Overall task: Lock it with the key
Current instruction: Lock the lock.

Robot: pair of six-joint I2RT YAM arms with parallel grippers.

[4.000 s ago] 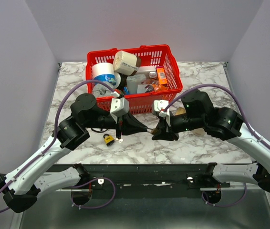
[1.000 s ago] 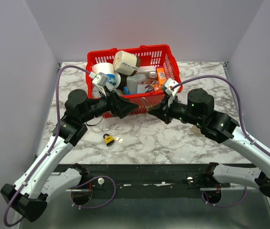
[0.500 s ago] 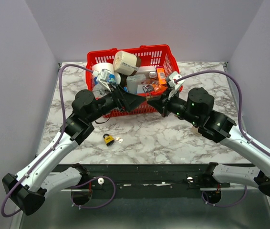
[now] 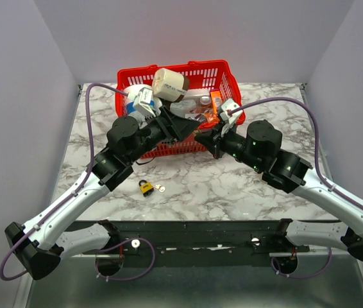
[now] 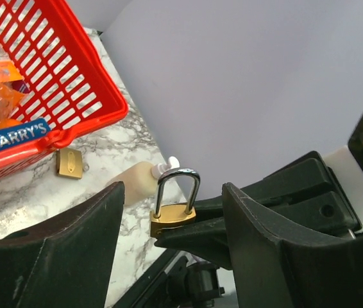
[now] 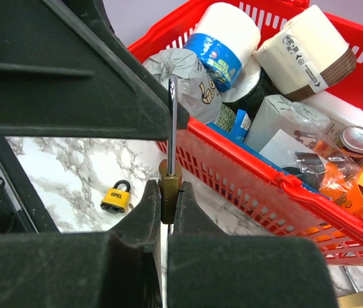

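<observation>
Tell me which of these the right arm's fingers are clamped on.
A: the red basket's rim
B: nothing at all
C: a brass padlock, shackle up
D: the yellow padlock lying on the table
C: in the right wrist view the right fingers pinch the body of the brass padlock, with its shackle standing upward between them.
</observation>
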